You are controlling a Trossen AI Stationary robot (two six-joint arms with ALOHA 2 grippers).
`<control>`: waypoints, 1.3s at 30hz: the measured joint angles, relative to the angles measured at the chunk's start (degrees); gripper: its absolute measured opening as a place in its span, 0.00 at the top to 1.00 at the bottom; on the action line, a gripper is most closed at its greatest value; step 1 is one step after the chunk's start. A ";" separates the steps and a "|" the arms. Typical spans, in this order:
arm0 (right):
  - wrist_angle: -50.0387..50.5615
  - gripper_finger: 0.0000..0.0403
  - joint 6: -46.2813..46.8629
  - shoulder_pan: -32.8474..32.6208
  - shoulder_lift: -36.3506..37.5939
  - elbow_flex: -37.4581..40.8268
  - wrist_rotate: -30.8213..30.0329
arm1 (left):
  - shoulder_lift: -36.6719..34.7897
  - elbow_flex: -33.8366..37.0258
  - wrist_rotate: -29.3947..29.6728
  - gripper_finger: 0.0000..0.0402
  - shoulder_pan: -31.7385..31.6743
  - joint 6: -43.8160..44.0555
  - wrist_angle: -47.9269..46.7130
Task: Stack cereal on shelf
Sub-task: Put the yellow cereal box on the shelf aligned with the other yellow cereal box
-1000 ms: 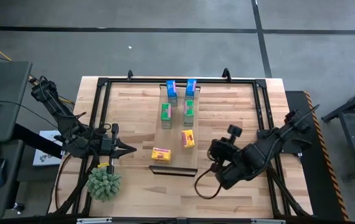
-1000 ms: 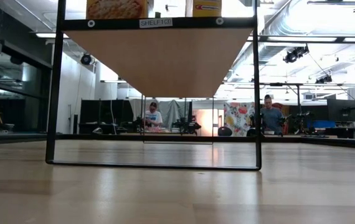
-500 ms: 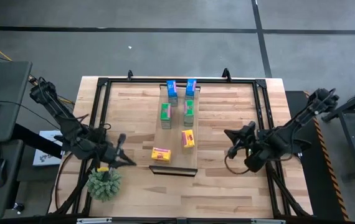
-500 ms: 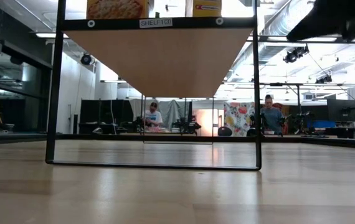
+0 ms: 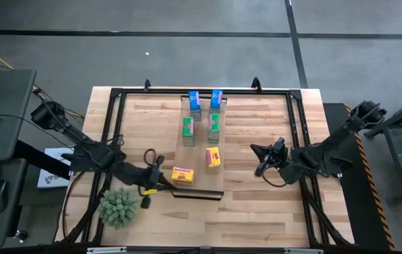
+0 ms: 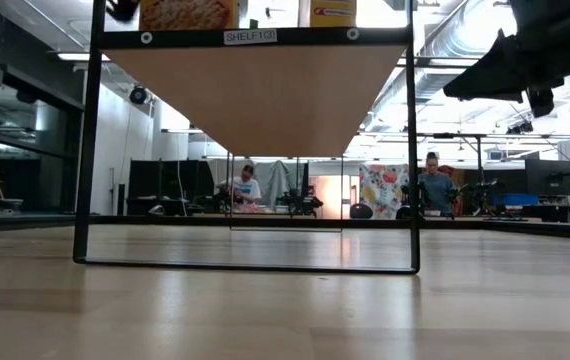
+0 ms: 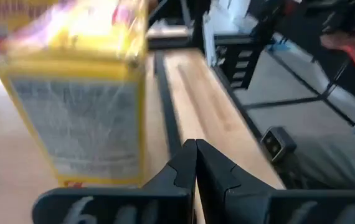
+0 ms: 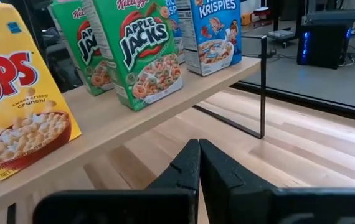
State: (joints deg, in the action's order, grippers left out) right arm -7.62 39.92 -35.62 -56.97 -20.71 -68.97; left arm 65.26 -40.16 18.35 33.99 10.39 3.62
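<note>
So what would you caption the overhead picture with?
Six cereal boxes stand on the shelf while the shut left gripper nears the left-hand yellow box and the shut right gripper waits alongside.

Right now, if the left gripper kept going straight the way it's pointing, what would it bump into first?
Most likely the yellow cereal box at the shelf's near end. From above, the left gripper, fingers shut, points right at it. In its wrist view the box looms just beside the fingertips, so it might only graze it.

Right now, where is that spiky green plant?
High view: the plant sits on the table's near-left corner, just beside the left gripper and left of the shelf.
</note>
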 joint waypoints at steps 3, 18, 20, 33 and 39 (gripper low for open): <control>-0.02 1.00 -0.36 0.00 -0.02 0.00 0.08 | 3.05 -1.54 -1.05 1.00 -2.08 1.54 -0.68; 0.66 1.00 -0.48 0.00 -0.04 -0.02 0.38 | 4.10 -3.29 6.33 1.00 -4.06 3.49 -6.83; 0.69 1.00 -0.50 0.00 -0.04 -0.02 0.39 | 4.10 -3.29 7.24 1.00 -4.79 4.27 -7.68; 0.92 1.00 -0.50 0.00 -0.04 -0.02 0.39 | 4.10 -3.29 11.56 1.00 -8.48 5.55 -8.94; 0.92 1.00 -0.53 0.01 -0.04 -0.04 0.39 | 4.10 -3.29 14.92 1.00 -9.03 5.20 -7.59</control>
State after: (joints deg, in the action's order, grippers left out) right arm -6.70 39.40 -35.60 -57.01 -20.75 -68.58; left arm 69.36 -43.44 33.27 24.95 15.59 -3.97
